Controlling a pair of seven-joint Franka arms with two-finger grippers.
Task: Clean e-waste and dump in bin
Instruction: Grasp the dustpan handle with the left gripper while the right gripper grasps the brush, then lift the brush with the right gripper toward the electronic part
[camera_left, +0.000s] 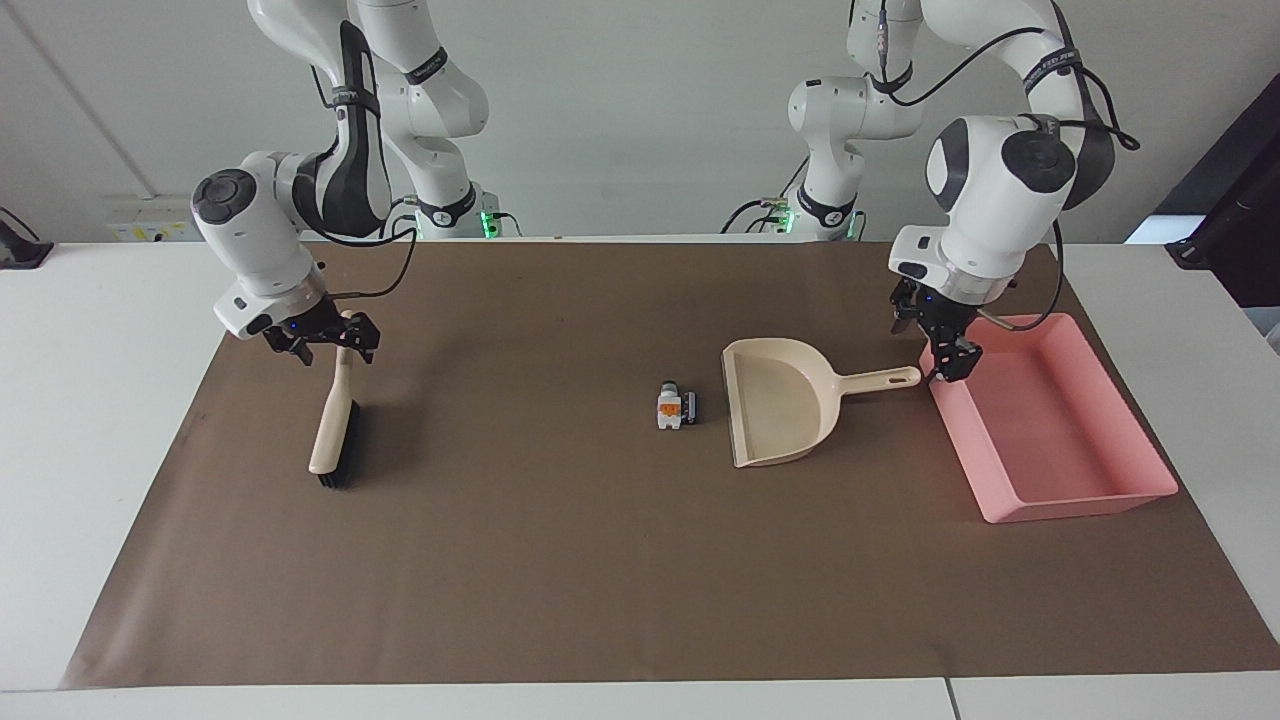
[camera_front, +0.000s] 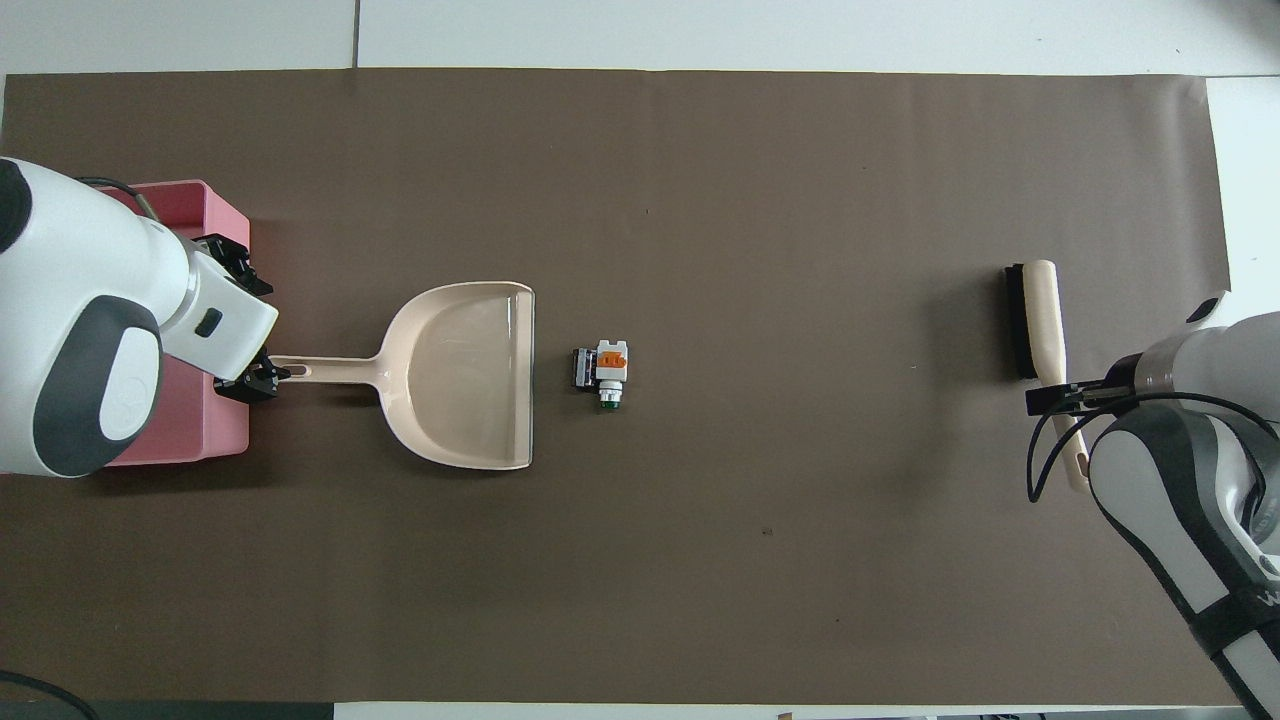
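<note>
Two scraps make up the e-waste (camera_left: 676, 405) — one white-grey with an orange mark, one black — lying touching each other on the brown mat (camera_left: 560, 560) near the table's middle. One dustpan (camera_left: 780, 400) lies just beside them toward the left arm's end, mouth facing the scraps, handle pointing at the single pink bin (camera_left: 1050, 420). One brush (camera_left: 335, 420) lies well apart, toward the right arm's end, bristles down.

The overhead view shows a green tip on the white-grey scrap (camera_front: 610, 375) that the facing view does not make plain. In that view the left arm covers much of the bin (camera_front: 225, 215), and the right arm covers the brush handle's middle; the facing view shows most of the bin.

Left gripper (camera_left: 940, 345): jaws apart, over the dustpan handle's end beside the bin wall, gripping nothing — contact with the handle cannot be told.

Right gripper (camera_left: 325, 340): jaws apart, above the brush handle, not clamped on it.
</note>
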